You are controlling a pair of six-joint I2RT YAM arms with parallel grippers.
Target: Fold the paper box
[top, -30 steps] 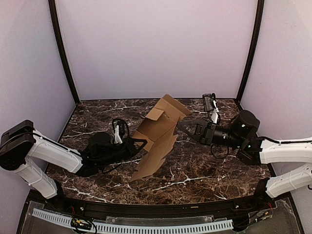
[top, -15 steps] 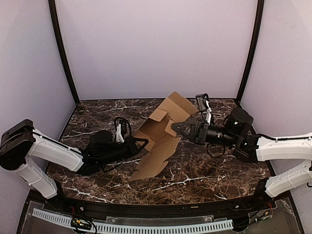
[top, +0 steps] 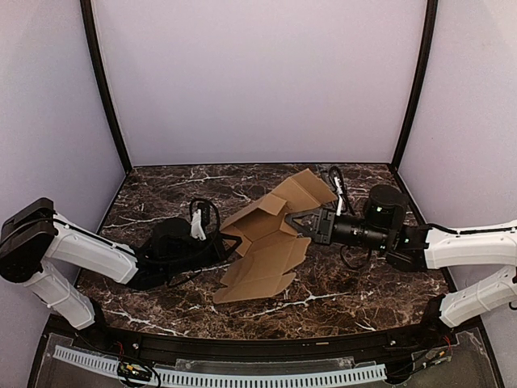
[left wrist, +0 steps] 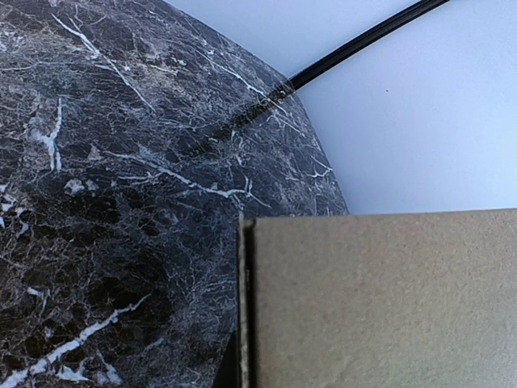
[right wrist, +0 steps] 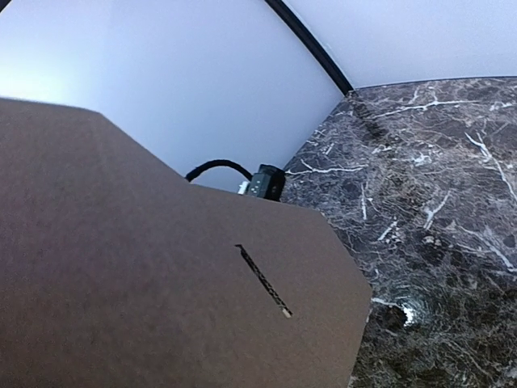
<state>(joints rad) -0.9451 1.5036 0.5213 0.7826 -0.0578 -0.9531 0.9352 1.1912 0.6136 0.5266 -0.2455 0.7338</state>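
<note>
Left jaws are pinching the paper box at its 9 o'clock edge, as I am anchoring it at the middle of the counter, while right jaws are pinching a side flap at 2 o'clock and lowering it, probably working a crease.

The paper box is showing plain matt tan cardboard, unprinted, its cut edge in the left wrist view looking rough and fibrous. The table is looking like polished dark stone veined in white, catching a faint sheen at the lower right of the right wrist view. The arm shells are gleaming as smooth white plastic; the back wall is reading flat and matt.
</note>
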